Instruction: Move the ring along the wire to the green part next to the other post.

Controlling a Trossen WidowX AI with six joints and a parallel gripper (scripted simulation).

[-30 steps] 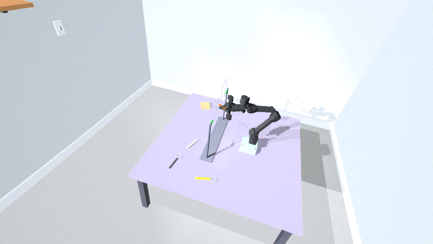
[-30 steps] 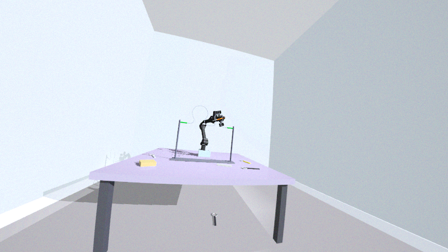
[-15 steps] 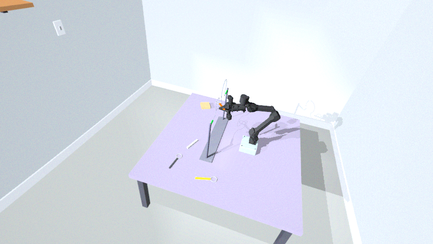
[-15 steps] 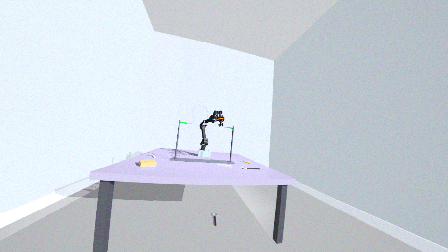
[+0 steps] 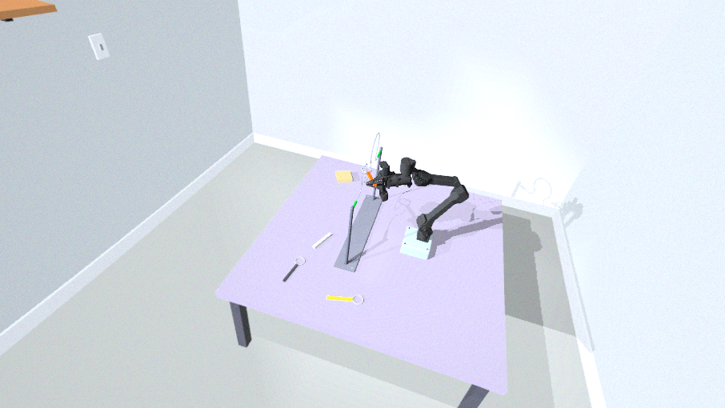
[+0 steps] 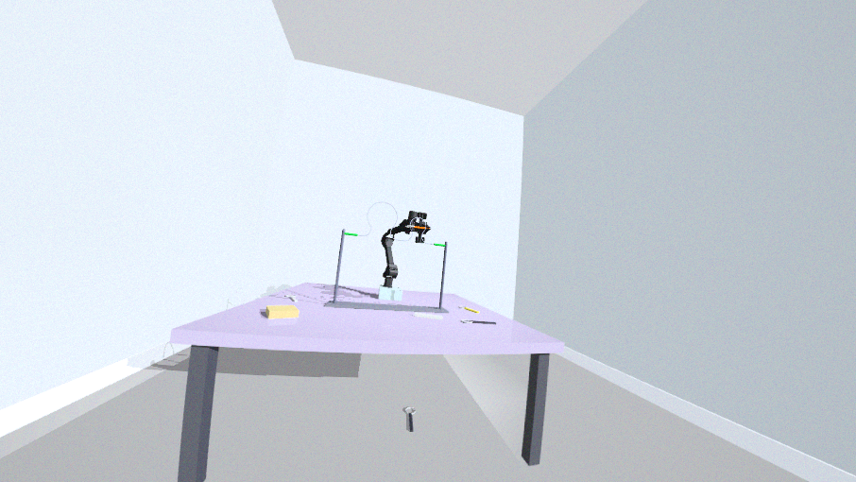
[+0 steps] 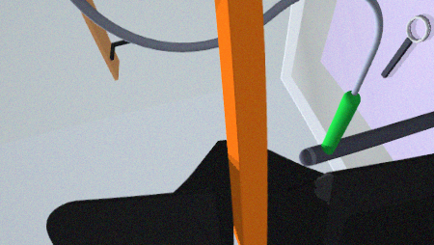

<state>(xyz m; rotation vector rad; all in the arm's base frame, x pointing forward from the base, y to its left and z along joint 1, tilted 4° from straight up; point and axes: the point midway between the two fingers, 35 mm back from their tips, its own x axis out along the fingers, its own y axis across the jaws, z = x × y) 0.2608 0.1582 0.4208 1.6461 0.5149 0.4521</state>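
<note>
My gripper [image 5: 372, 183] [image 7: 230, 149] is shut on the orange handle [image 5: 370, 176] [image 6: 420, 227] [image 7: 248, 96], high above the table on the far-post side in the top view. The pale ring is faint at the handle's outer end, and out of the wrist view. Whether the wire passes through it is too small to tell. The thin grey wire [image 7: 183, 46] curves behind the handle in the wrist view. One green part [image 5: 354, 204] [image 6: 439, 245] [image 7: 342, 121] is at the near post [image 5: 349, 233] [image 6: 443, 275]. The other green part [image 5: 378, 153] [image 6: 350, 233] is at the far post [image 6: 339, 263].
On the table are a yellow block [image 5: 343, 176] [image 6: 282, 312], a white bar [image 5: 322, 240], a dark-handled ring tool [image 5: 290, 271] [image 7: 396, 59] and a yellow-handled one [image 5: 339, 298]. The posts stand on a grey base strip [image 5: 361, 222]. Another tool [image 6: 409, 421] shows below the table.
</note>
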